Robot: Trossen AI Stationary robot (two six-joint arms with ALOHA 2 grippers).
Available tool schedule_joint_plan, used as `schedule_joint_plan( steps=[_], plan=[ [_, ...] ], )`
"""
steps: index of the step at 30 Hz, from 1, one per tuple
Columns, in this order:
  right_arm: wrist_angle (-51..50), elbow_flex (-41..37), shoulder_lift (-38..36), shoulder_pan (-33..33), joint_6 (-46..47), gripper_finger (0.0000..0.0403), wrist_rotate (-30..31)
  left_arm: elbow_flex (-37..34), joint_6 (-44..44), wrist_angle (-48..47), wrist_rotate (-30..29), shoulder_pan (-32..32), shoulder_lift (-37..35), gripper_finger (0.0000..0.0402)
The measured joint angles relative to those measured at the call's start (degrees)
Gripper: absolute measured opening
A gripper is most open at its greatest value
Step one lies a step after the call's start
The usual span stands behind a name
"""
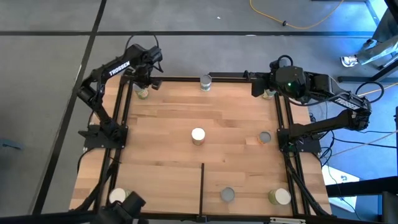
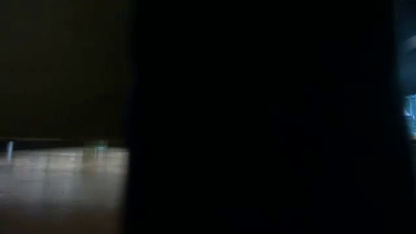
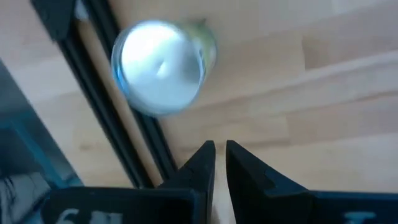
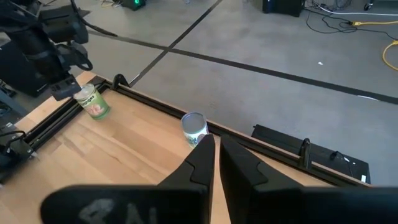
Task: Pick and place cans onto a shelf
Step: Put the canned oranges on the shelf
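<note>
Several cans stand on the pale wood shelf (image 1: pixel 161 149). One with a white top (image 3: pixel 163 65) stands in the far left corner (image 1: pixel 143 93), beside the black frame rail. My left gripper (image 3: pixel 220 155) hovers above it (image 1: pixel 142 79), shut and empty, its fingertips apart from the can. My right gripper (image 4: pixel 216 149) is shut and empty at the far right (image 1: pixel 255 84), pointing at a slant down toward the far-middle can (image 4: pixel 194 127), which also shows in the high view (image 1: pixel 206 82). Another can (image 1: pixel 268 94) sits partly hidden under the right arm.
Other cans stand at the centre (image 1: pixel 198 135), centre right (image 1: pixel 265 137), near middle (image 1: pixel 227 195), near right (image 1: pixel 280 196) and near left (image 1: pixel 117 196). A thin black divider strip (image 1: pixel 202 186) runs in from the near edge. Something dark close to the camera blocks most of the low view.
</note>
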Motion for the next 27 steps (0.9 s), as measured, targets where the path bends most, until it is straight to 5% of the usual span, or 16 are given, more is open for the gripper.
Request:
schedule_joint_plan(
  steps=[14, 27],
  plan=[
    [0.00, 0.00, 0.00, 0.00, -1.49, 0.0028, 0.05, -5.85, 0.50, 11.35, -5.15, 0.01, 0.00, 0.0034],
    [0.00, 0.00, 0.00, 0.00, -1.41, 0.0028, 0.07, -9.18, 0.23, 12.74, -5.64, 1.15, 0.00, 0.0034]
  ],
)
